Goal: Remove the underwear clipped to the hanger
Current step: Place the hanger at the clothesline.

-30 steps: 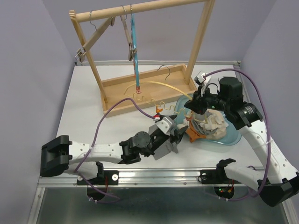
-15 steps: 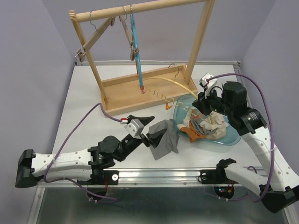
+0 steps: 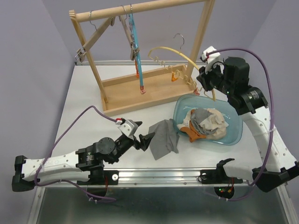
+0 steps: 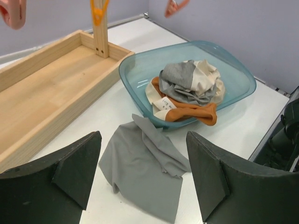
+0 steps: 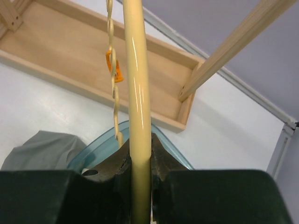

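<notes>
- Left gripper [image 3: 141, 135]: stands released, fingers spread wide, grasps nothing; hovers well above the table [image 3: 84, 98], pointed toward the grey garment [image 3: 163, 143].
- Grey garment: lies crumpled and mostly flat on the table, just ahead of the left gripper and apart from both fingers; far corner reaches the near wall of the tub [image 3: 235, 135].
- Tub: translucent blue, sits on the table to the right of the wooden tray [image 3: 140, 91].
- Pile of underwear [image 3: 209, 122]: rests inside the tub; grey piece on top, beige and white beside it, orange-brown piece lowest at the near side, with a small white label showing in the left wrist view.
- Right gripper [image 5: 140, 161]: clenched on the cream bar of the hanger [image 5: 137, 70]; raised above the far edge of the tub, close to the right post of the rack [image 3: 140, 7].
- Hanger: held in the air, arches up and to the left from the right gripper; carries a metal hook [image 3: 179, 37] on top, a wavy strip along its underside and an orange clip [image 5: 114, 65] dangling over the tray.
- Rack: wooden frame standing in the tray; top rail bears a blue hanger [image 3: 133, 32] and wooden clip hangers.
</notes>
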`<action>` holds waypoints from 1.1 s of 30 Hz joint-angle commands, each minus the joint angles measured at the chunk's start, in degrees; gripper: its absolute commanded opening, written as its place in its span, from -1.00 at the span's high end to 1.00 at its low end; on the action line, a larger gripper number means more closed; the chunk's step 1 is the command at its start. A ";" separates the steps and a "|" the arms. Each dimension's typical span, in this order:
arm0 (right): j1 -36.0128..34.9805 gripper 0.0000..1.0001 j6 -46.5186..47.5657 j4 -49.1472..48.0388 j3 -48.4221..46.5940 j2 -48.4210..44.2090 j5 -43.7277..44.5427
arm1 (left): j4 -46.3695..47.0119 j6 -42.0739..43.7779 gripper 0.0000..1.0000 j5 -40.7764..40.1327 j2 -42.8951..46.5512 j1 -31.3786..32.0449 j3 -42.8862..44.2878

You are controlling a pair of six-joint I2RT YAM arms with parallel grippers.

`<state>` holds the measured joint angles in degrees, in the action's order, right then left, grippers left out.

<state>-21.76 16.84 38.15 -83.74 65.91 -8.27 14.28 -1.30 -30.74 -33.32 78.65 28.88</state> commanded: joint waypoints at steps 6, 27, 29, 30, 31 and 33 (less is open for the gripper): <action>0.23 0.99 2.23 -6.33 -20.31 8.18 3.53 | -1.89 -4.06 -0.69 -0.55 1.24 -0.08 -1.55; -1.00 0.99 -4.71 -12.22 -38.16 25.67 2.38 | -0.66 -6.26 -0.69 -1.25 6.51 -0.08 -5.33; -1.53 0.99 -4.62 -12.31 -38.60 26.81 3.17 | -0.66 -6.78 -0.69 -1.25 7.04 -0.08 -5.77; -1.62 0.99 -4.62 -12.31 -38.60 27.16 3.70 | -0.57 -6.79 -0.69 -1.16 7.22 -0.08 -5.86; -1.79 0.98 -4.54 -12.40 -38.60 27.51 3.79 | -0.57 -7.05 -0.69 -1.16 7.65 -0.08 -5.94; -1.88 0.98 -4.54 -12.40 -37.90 28.04 3.79 | -0.57 -7.22 -0.69 -1.16 8.09 -0.08 -6.12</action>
<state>-22.94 13.28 32.27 -116.99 94.45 -5.39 11.05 -7.62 -30.98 -26.41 78.65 23.27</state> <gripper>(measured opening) 0.182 0.844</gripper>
